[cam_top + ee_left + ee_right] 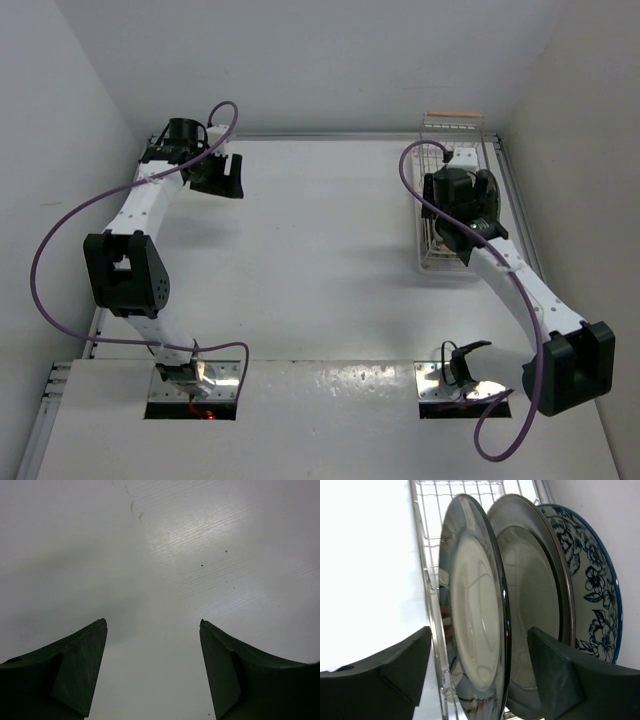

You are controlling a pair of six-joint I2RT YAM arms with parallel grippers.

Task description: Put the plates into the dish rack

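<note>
Dark green fingers of the right gripper stand wide apart in the right wrist view. The lower rim of the front plate shows in the gap between them, and neither finger can be seen touching it. This plate stands on edge, cream in the middle with a glossy dark rim. The pale patches on that rim may be pattern or reflection; I cannot tell which. Just right of it, also on edge, stands the middle plate, cream with a dark rim, its left part hidden by the front one. Right of that is the floral plate, white with blue flowers, showing only as a crescent. All three sit in the white wire dish rack, whose lower parts are cut off by the frame and the fingers.

From above, the right arm's wrist covers most of the dish rack at the far right of the table. The plates and the right gripper's fingers are largely hidden under it. The far wooden handle shows clearly.

The left gripper is at the far left of the table, well apart from the rack. Its jaws are wide and hold nothing, with bare pale table between them. Its fingertips are hard to make out from above.
</note>
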